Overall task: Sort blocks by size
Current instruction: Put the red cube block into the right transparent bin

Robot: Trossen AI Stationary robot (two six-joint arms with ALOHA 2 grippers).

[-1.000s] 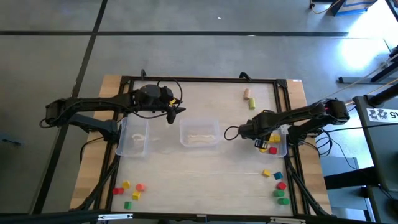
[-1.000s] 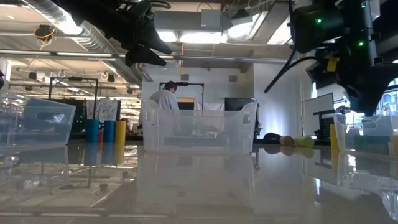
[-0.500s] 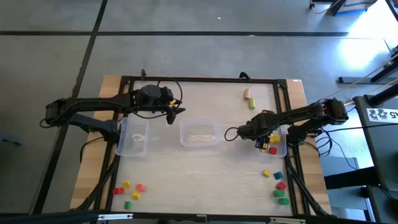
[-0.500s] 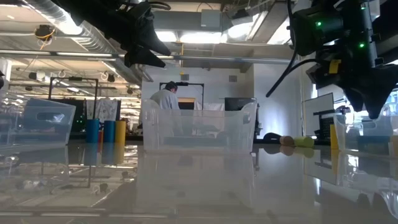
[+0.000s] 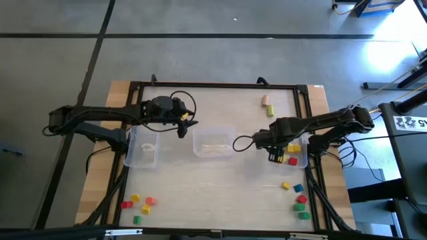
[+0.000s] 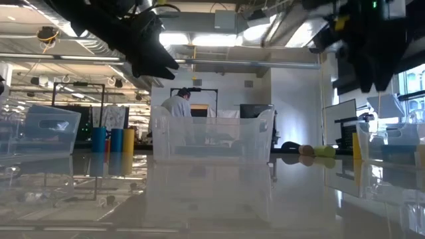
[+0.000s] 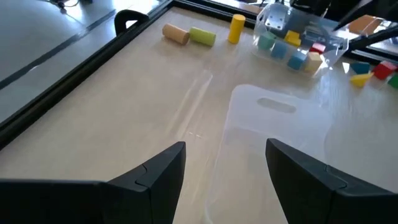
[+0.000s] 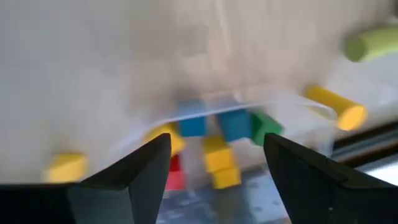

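The blocks lie in groups: several at the near left (image 5: pixel 139 204), several at the near right (image 5: pixel 298 199), and a tan and a green cylinder at the far right (image 5: pixel 267 106). More blocks, blue, green, yellow and red (image 8: pixel 217 140), sit inside the clear right bin (image 5: pixel 300 155). My right gripper (image 8: pixel 217 144) hangs open above that bin's left part (image 5: pixel 274 157), pointing down, with nothing between its fingers. My left gripper (image 7: pixel 225 152) is open and empty in the air beside the middle bin's far left corner (image 5: pixel 185 128).
A clear middle bin (image 5: pixel 213 143) and a clear left bin (image 5: pixel 143 148) stand in a row with the right bin. A yellow cylinder (image 7: pixel 236 28) stands next to the right bin. A black frame (image 5: pixel 213 85) runs around the table. A person (image 6: pixel 176 105) is far behind.
My right gripper has risen from the right bin and shifted a little toward the table's left. My left gripper has sunk slightly, toward the near edge.
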